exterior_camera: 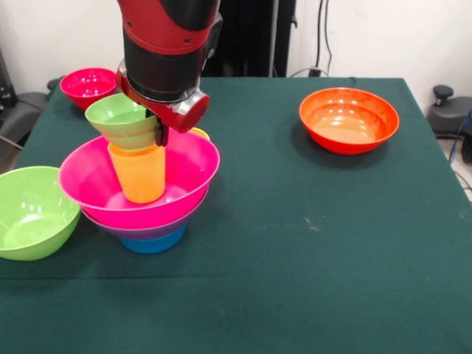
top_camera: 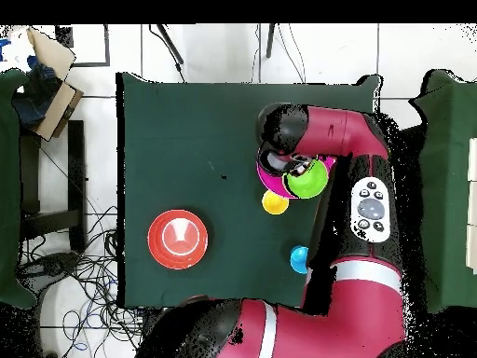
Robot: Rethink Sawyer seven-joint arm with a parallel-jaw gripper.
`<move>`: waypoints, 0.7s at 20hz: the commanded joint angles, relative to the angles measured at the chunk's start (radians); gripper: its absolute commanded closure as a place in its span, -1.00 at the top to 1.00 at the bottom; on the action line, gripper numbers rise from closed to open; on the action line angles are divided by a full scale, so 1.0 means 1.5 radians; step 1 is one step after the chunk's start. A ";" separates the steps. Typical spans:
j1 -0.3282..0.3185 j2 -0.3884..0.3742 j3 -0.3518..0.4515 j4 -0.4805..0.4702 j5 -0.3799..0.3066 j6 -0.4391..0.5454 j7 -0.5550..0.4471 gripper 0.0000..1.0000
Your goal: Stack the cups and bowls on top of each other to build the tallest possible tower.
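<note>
The tower stands at the table's left in the front view: a mid blue bowl (exterior_camera: 153, 243) at the bottom, a purple bowl (exterior_camera: 136, 230) on it, then the big pink bowl (exterior_camera: 184, 173). An orange-yellow cup (exterior_camera: 139, 175) stands upright in the pink bowl. The small green bowl (exterior_camera: 119, 116) sits tilted on that cup. My gripper (exterior_camera: 161, 133) is shut on the green bowl's right rim. In the overhead view the arm hides most of the tower; the pink bowl (top_camera: 265, 173) and green bowl (top_camera: 308, 180) peek out.
The big lime green bowl (exterior_camera: 29, 212) lies at the left edge beside the tower. The small red bowl (exterior_camera: 88, 85) is at the far left. The orange bowl (exterior_camera: 348, 119) (top_camera: 177, 239) sits far right. A pale yellow cup (exterior_camera: 200, 133) (top_camera: 275, 202) stands behind the tower. A sky blue cup (top_camera: 299, 258) stands near the base.
</note>
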 commanded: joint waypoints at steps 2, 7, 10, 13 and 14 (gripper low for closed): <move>0.001 0.028 0.052 -0.002 -0.059 0.040 -0.164 -1.00; -0.002 0.024 0.061 0.008 -0.056 0.042 -0.163 -1.00; -0.003 0.025 0.064 0.011 -0.054 0.041 -0.163 -1.00; -0.005 0.025 0.068 0.016 -0.051 0.037 -0.163 -1.00; -0.006 0.024 0.070 0.018 -0.049 0.038 -0.163 -1.00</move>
